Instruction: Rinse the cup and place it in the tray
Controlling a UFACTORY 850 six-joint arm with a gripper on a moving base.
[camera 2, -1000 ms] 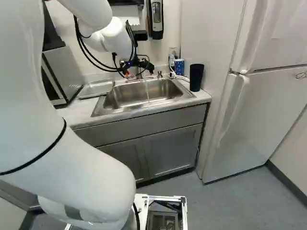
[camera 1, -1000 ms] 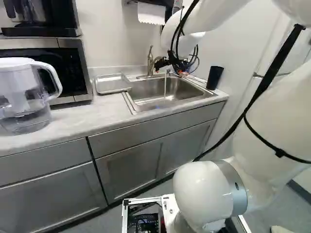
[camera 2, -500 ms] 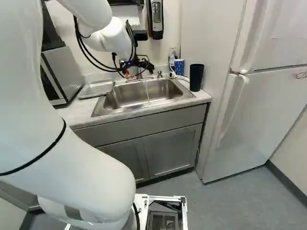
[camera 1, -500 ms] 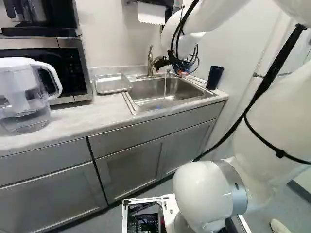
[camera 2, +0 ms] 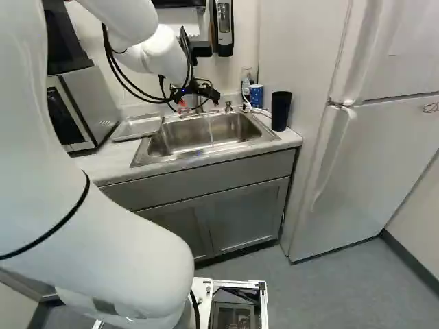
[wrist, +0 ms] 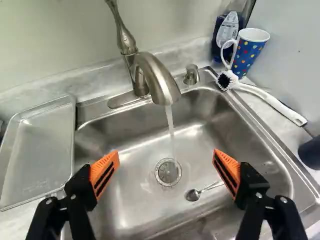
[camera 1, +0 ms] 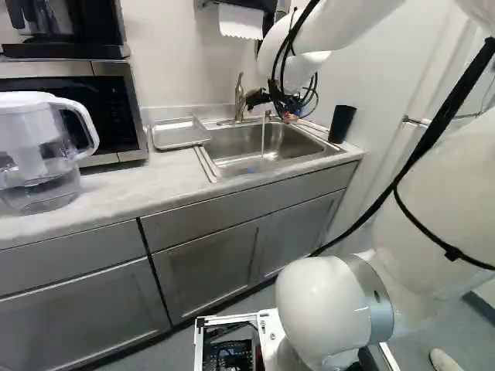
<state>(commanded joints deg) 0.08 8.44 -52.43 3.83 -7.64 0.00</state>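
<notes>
Cup (wrist: pixel 248 54), handle (wrist: pixel 222 52) apparently in wrist view only

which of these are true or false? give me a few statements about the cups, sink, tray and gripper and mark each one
1. Water is running from the faucet into the sink. True.
2. The gripper is shut on the dotted mug. False: its fingers are open, and the mug stands beside the sink.
3. A spoon lies in the sink near the drain. True.
4. The black cup sits in the tray. False: it stands on the counter, across the sink from the tray.
5. The white-handled brush lies down inside the sink basin. False: it lies outside the basin, by the mug.
</notes>
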